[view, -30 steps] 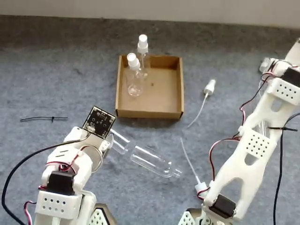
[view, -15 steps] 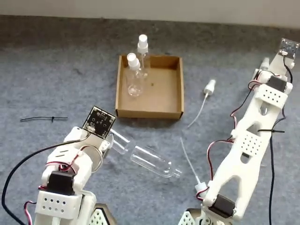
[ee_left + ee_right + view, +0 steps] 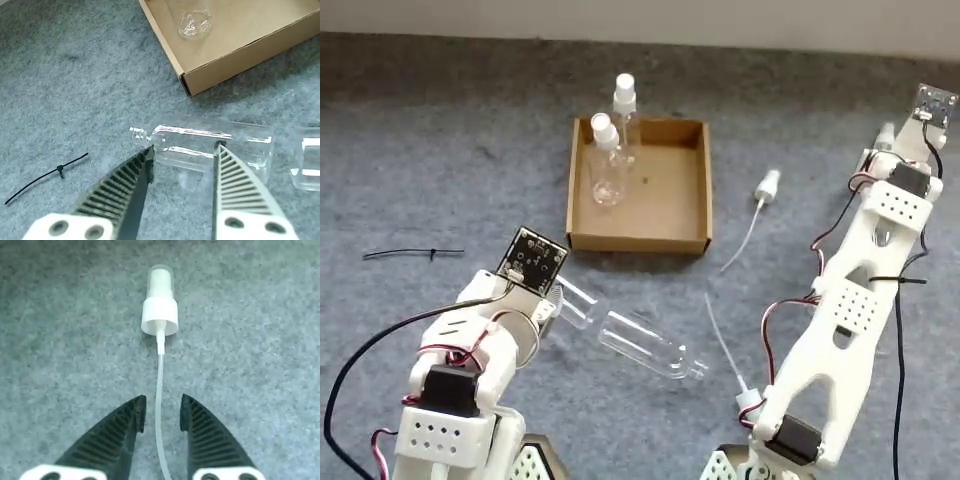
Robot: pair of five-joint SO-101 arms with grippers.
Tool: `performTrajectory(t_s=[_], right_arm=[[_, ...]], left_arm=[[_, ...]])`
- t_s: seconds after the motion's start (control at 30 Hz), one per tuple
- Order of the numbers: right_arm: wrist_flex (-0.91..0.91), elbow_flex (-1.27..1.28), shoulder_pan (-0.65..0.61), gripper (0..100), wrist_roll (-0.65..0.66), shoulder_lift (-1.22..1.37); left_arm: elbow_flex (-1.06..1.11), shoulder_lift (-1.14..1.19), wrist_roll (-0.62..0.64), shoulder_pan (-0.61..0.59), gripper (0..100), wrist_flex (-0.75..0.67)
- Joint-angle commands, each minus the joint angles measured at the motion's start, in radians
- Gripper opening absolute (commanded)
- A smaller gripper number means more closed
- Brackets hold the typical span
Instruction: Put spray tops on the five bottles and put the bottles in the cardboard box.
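Clear plastic bottle (image 3: pixel 210 142) lies uncapped on grey carpet (image 3: pixel 75 75), right under the left pincer (image 3: pixel 184 149) tips. Jaws spread, gripping nothing. Cardboard box (image 3: pixel 235 60) corner sits just beyond the tips, and a second bottle (image 3: pixel 306 159) lies end to end with the first. Right pincer (image 3: pixel 162 400) is released and straddles the dip tube (image 3: pixel 159 375) of a spray top (image 3: pixel 160 315), with the head ahead of its tips.

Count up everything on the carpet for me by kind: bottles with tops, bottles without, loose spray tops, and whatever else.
Capped bottles: 2
Uncapped bottles: 3
Loose spray tops: 3
Cardboard box: 1
Black cable tie: 1
Total: 10
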Motion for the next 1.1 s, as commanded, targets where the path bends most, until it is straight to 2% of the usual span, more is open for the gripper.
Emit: performTrajectory(t_s=[0.0, 0.9, 1.0, 1.07], right_arm=[[-0.015, -0.13, -0.002, 5.5, 0.009, -0.018], [-0.019, -0.136, 0.01, 5.1, 0.009, 0.016], [-0.018, -0.136, 0.01, 0.0, 0.011, -0.004], [-0.013, -0.136, 0.01, 0.6, 0.011, -0.021]], left_arm=[[-0.005, -0.01, 0.009, 0.025, 18, -0.015], [-0.005, -0.01, 0.009, 0.025, 18, -0.015], [-0.005, -0.01, 0.009, 0.025, 18, -0.014], [-0.005, -0.01, 0.009, 0.025, 18, -0.014]])
